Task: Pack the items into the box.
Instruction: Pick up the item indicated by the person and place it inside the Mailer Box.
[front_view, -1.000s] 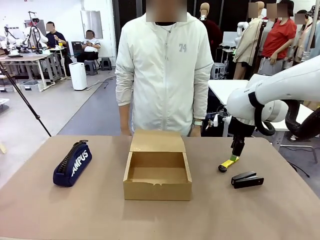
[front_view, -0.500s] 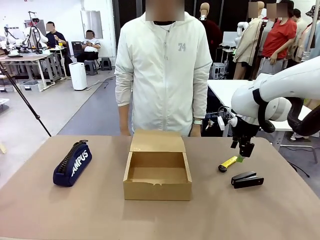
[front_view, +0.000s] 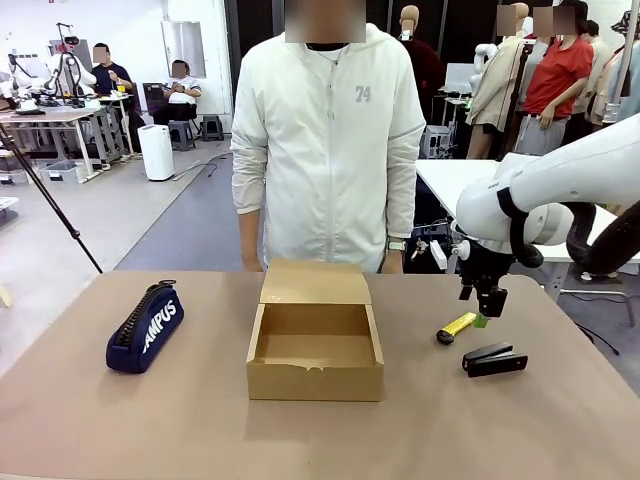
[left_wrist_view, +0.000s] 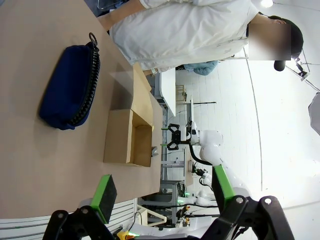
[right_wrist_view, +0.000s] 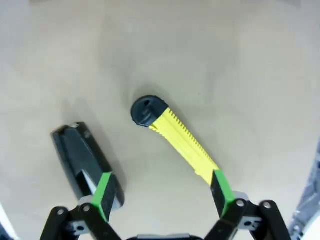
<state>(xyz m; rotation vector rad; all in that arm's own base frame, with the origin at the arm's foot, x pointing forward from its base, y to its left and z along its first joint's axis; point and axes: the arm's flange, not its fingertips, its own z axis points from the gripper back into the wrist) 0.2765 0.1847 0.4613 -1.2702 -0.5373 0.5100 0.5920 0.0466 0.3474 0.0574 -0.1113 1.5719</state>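
Right hand (front_view: 484, 316), black with green pads, jaws spread and grasping nothing, pointing down over the worktop (front_view: 120, 420). In the right wrist view the right hand (right_wrist_view: 162, 196) straddles bare matte beige surface. One pad overlaps the end of the stapler (right_wrist_view: 87, 165), a black, glossy, wedge-shaped body. The other pad overlaps the tip of the cutter (right_wrist_view: 175, 137), a slim yellow ribbed plastic bar with a rounded black cap.

Front view: the cutter (front_view: 458, 326) lies just under the hand, and the stapler (front_view: 494, 359) lies flat just nearer the robot. Both are well right of the box (front_view: 315, 378), which is of brown corrugated cardboard, shallow and rectangular, with its flap lid tilted back toward the person (front_view: 330, 150).

The pouch (front_view: 146, 328), of soft navy fabric with a black zip ridge and white lettering, lies on the worktop well left of the box.

Left hand (left_wrist_view: 162, 189), jaws apart and released, is raised off to the side, outside the front view.
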